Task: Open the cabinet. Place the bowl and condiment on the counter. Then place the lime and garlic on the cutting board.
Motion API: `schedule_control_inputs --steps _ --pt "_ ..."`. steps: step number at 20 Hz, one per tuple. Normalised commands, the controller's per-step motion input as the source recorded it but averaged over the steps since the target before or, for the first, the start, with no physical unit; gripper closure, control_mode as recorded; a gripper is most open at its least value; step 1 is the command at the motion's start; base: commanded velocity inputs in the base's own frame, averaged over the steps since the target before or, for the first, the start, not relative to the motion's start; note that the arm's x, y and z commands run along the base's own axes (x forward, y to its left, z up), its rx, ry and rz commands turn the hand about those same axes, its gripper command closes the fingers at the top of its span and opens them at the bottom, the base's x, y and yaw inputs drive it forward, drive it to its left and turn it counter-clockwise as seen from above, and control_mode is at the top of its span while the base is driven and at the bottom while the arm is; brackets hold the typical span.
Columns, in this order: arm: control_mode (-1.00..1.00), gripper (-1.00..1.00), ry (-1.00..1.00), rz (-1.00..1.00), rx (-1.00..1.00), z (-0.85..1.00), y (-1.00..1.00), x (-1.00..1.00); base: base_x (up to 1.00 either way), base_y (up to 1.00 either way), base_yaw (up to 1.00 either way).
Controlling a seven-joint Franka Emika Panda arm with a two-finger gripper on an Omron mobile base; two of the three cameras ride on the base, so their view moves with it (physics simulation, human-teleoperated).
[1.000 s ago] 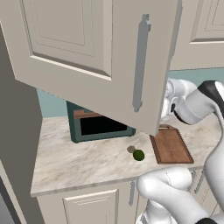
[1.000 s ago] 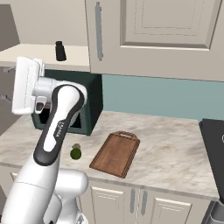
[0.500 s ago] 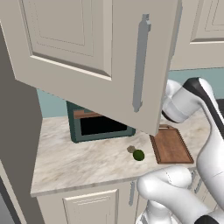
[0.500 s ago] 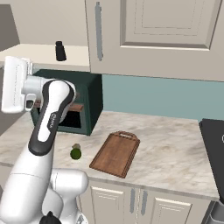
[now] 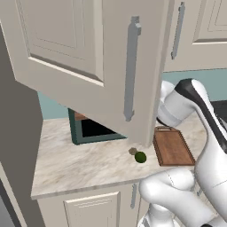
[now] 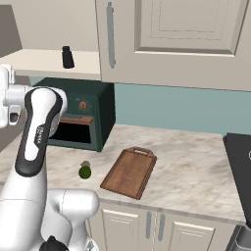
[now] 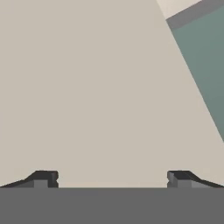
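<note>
cabinet (image 5: 88, 57) door open; fingers (image 7: 43, 178) spread

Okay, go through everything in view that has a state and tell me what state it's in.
cabinet door: swung open
condiment: upright on the cabinet shelf
toaster oven: door closed
cutting board: flat on the counter, nothing on it
lime: on the counter beside the board
garlic: on the counter next to the lime
gripper: open, holding nothing
</note>
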Motion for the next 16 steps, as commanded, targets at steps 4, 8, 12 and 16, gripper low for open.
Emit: schedule_control_inputs --steps 4,8,12,16 --pt "-1.0 -1.0 0.0 0.0 -0.09 0.0 0.63 -0.32 0.0 0.0 0.0" --pt "-1.0 -1.0 0.0 -0.08 -0.14 0.0 0.92 0.0 0.0 0.0 0.0" --pt "-1.0 -1.0 0.0 -0.19 -0.19 0.0 1.0 0.1 0.0 0.0 0.0" --pt "-1.0 -1.0 0.0 -0.21 -0.21 -0.04 1.0 0.2 0.0 0.0 0.0"
